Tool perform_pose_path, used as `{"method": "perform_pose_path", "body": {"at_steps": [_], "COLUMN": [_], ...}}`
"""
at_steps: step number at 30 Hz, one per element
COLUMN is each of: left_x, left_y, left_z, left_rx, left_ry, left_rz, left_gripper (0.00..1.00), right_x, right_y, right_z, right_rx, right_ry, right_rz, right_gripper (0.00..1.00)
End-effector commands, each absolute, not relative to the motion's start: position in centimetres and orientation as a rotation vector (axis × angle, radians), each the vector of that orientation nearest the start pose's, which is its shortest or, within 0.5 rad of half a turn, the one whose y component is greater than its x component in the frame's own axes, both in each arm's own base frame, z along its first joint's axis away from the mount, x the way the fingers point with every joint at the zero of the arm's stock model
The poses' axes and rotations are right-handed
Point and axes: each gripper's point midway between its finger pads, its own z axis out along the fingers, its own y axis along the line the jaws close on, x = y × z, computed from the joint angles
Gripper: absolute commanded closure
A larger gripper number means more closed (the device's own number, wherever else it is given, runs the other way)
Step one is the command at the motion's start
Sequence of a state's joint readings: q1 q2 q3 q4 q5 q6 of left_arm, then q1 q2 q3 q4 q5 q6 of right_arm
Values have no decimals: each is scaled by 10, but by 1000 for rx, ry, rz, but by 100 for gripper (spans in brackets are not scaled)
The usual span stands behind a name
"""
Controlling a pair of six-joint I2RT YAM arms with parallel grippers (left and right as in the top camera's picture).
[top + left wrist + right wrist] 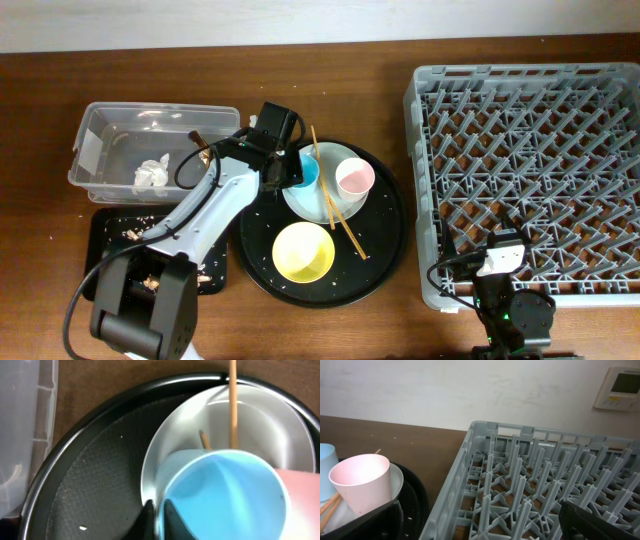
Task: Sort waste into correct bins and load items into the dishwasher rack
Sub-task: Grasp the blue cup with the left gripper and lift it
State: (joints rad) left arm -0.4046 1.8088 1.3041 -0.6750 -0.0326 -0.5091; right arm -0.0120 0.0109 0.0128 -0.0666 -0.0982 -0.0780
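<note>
No legible writing; white label (88, 150) on clear tub (160, 108) unreadable.

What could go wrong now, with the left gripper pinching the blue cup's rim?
1. The left gripper holds the light blue cup by one thin wall only; it may tilt or slip when lifted.
2. The chopsticks lie close by that cup and could be dragged off the plate.
3. The pink cup stands right beside it and might be tipped.
</note>
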Motion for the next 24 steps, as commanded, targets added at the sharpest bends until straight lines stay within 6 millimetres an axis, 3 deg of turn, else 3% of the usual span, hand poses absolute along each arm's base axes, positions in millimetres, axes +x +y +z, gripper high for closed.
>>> {"method": "perform_pose_path", "body": {"at_steps": [1,6,9,14,16,19,22,24], "left_x": [384,386,392,398,392,377,357,345], "left_y": [-159,-159,-163,-168,-178,-183,-185,-186], "left_z": [73,77,100,185,227,267,293,303], "left_rx": [-142,-147,-144,-127,-38,32,161,239], "left_ry": [2794,2786,2744,2619,2543,2464,2401,2365], "left_rz": [-197,-202,-240,-458,-659,-877,-1067,-1193], "left_gripper": [99,99,99,100,99,100,99,99], "right_x": [246,246,246,246,246,244,233,220], "right_y": [15,14,11,10,13,21,44,60], "right_z": [159,159,168,167,172,181,210,240], "right_rx": [-124,-125,-112,-108,-119,-116,-166,-195], "right_ry": [1632,1631,1596,1600,1576,1562,1524,1480], "right_rz": [18,15,-2,-7,10,76,247,372], "right_gripper": [2,2,2,2,2,2,1,2]}}
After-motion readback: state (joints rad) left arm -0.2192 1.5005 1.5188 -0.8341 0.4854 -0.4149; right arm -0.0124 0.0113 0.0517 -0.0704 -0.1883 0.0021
